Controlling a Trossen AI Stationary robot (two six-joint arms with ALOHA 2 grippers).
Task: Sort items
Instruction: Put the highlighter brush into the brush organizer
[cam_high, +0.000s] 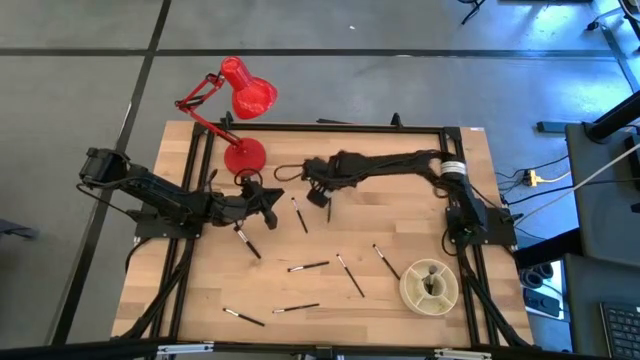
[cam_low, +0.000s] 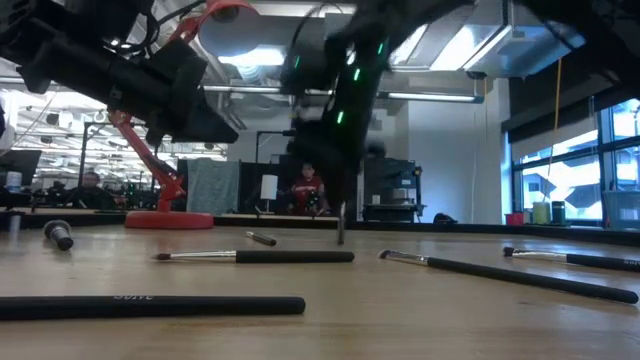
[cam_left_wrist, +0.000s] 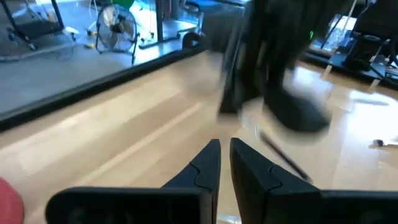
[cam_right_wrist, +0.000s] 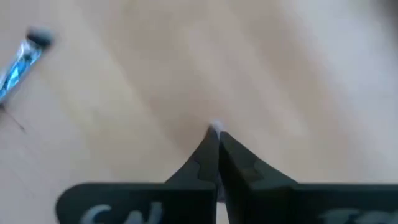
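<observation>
Thin black-handled makeup brushes lie flat and scattered over the wooden table: one (cam_high: 299, 215) near the grippers, others (cam_high: 247, 243), (cam_high: 308, 266), (cam_high: 350, 275), (cam_high: 387, 262) around the middle, and two near the front edge (cam_high: 243, 318), (cam_high: 296, 308). My right gripper (cam_high: 320, 195) reaches across the far side to the table's middle and is shut on one brush (cam_low: 341, 225). My left gripper (cam_high: 270, 197) hovers just left of it, shut and holding nothing (cam_left_wrist: 224, 152). In the left wrist view a brush (cam_left_wrist: 283, 158) lies ahead of the fingers. My right gripper pinches a brush by its upper end (cam_right_wrist: 215, 128) between the two fingertips, coming from above and pointing down. The brush hangs upright below the fingers; its lower end (cam_low: 341, 240) is close to the table, and I cannot tell whether it touches.
A round cream divided dish (cam_high: 447, 290) with a few brushes in it stands at the right front. A red desk lamp (cam_high: 240, 100) has its base (cam_high: 245, 155) on the far left edge, just behind my left gripper. A black frame rims the table.
</observation>
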